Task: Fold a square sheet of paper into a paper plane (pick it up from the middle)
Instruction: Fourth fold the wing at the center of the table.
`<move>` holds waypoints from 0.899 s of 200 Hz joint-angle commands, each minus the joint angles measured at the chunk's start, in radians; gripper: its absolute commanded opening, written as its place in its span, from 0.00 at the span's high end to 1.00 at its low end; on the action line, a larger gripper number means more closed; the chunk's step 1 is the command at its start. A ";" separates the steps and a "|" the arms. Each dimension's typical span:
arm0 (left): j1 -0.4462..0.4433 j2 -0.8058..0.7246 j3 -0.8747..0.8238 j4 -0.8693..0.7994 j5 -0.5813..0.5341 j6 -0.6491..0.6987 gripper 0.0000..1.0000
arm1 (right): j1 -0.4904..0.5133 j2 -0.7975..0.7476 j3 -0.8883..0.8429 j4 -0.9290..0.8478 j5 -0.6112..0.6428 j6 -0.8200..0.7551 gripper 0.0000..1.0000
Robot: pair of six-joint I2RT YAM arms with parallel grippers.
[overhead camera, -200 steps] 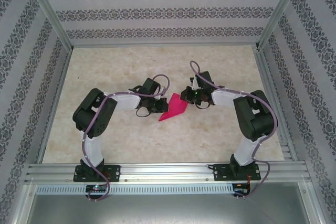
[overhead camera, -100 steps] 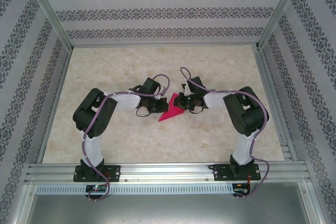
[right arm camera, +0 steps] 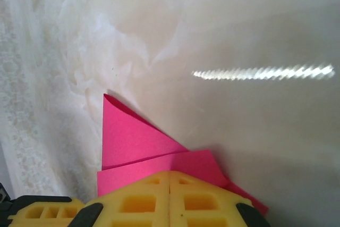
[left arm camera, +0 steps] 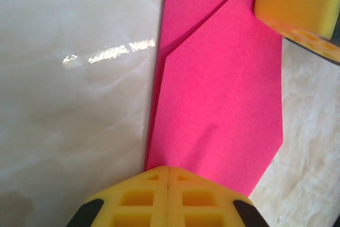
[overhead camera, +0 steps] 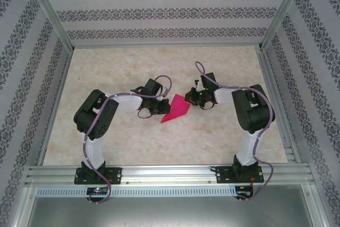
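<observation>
The magenta-pink sheet of paper [overhead camera: 177, 109] lies flat on the table, folded into a pointed wedge like a paper plane, its tip toward the near left. My left gripper [overhead camera: 159, 108] is shut, its yellow fingertips resting on the paper's left edge [left arm camera: 223, 94]. My right gripper [overhead camera: 189, 98] is shut too, its tips on the paper's far right end. In the right wrist view the shut tips [right arm camera: 169, 174] sit over folded layers [right arm camera: 133, 136], one flap slightly lifted. The right gripper's yellow finger [left arm camera: 300, 3] shows at the top right of the left wrist view.
The table [overhead camera: 133, 73] is pale marble-patterned, walled by patterned panels with aluminium posts [overhead camera: 50, 9]. An aluminium rail [overhead camera: 170, 174] runs along the near edge at the arm bases. Both arms reach inward and nearly meet over the paper.
The right gripper slid left over the paper, then drew back right to its far end. The left arm and the paper stayed where they were.
</observation>
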 commanded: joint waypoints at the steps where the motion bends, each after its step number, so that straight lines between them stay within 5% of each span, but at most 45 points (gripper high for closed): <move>1: -0.001 0.045 -0.049 -0.148 -0.087 0.026 1.00 | -0.076 0.041 0.049 -0.043 0.157 -0.046 0.94; 57: -0.001 0.040 -0.041 -0.145 -0.078 0.027 1.00 | -0.054 -0.107 0.067 -0.096 0.140 -0.053 0.94; 93: -0.002 0.034 -0.032 -0.142 -0.070 0.027 1.00 | 0.064 -0.186 -0.024 -0.042 0.132 0.017 0.93; 180: -0.005 0.025 -0.022 -0.134 -0.060 0.027 0.99 | 0.224 -0.080 -0.064 0.065 0.108 0.133 0.94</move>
